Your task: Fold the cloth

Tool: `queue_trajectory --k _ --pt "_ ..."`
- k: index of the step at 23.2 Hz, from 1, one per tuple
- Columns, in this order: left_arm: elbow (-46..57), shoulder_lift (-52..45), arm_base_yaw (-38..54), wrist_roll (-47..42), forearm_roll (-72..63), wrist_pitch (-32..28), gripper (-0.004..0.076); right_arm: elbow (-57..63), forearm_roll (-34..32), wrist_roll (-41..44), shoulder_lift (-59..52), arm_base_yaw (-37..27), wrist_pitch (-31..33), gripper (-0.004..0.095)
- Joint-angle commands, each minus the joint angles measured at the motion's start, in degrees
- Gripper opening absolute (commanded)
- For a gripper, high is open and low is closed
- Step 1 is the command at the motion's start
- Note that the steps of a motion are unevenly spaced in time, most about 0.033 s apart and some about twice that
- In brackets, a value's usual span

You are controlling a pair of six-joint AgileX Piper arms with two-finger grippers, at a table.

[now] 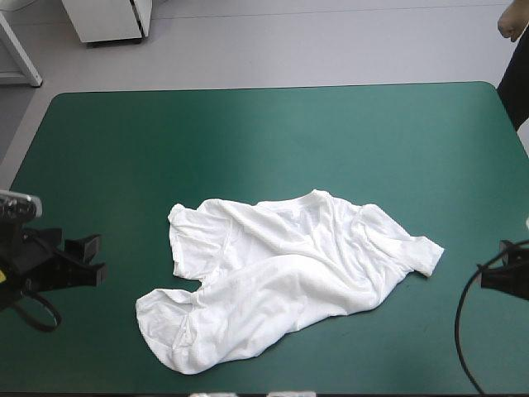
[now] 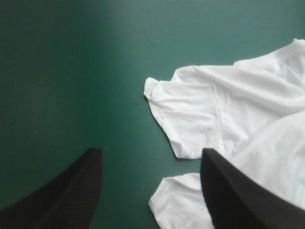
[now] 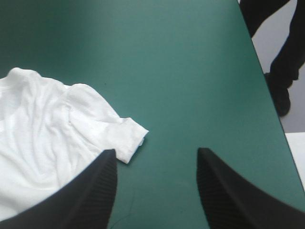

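The white T-shirt lies crumpled and partly spread on the teal-green cover, near the table's front middle, its collar toward the far side. My left gripper is open above the table's left side, well short of the shirt. In the left wrist view the open left gripper has bare cover and part of the shirt in view between its fingers, and a sleeve of the T-shirt lies ahead and to one side. At the table's right edge the right gripper is only partly seen. In its own view the right gripper is open, the T-shirt's other sleeve just ahead beside one finger.
The teal-green cover stretches bare from the shirt to the far edge. In the right wrist view the table's right edge runs close by the gripper, with floor beyond it.
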Motion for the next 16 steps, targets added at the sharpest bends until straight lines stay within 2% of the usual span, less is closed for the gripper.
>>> queue_trajectory --k 1,8,14,16 --pt "-6.0 6.1 0.0 -0.8 -0.9 2.2 0.0530 -5.9 -5.4 1.9 7.2 0.1 0.1 0.0621" --pt "-3.2 14.6 0.0 -3.4 -1.4 2.3 0.0526 -6.9 -2.7 4.0 14.6 0.1 0.1 0.0601" --pt "11.8 17.3 0.0 -3.4 -1.3 1.8 0.0526 -6.9 -2.4 4.0 16.1 0.1 -0.5 0.0577" --pt "17.9 17.3 0.0 -3.4 -2.1 -2.1 0.0525 -6.9 -2.5 4.0 16.2 0.1 -0.7 0.0577"
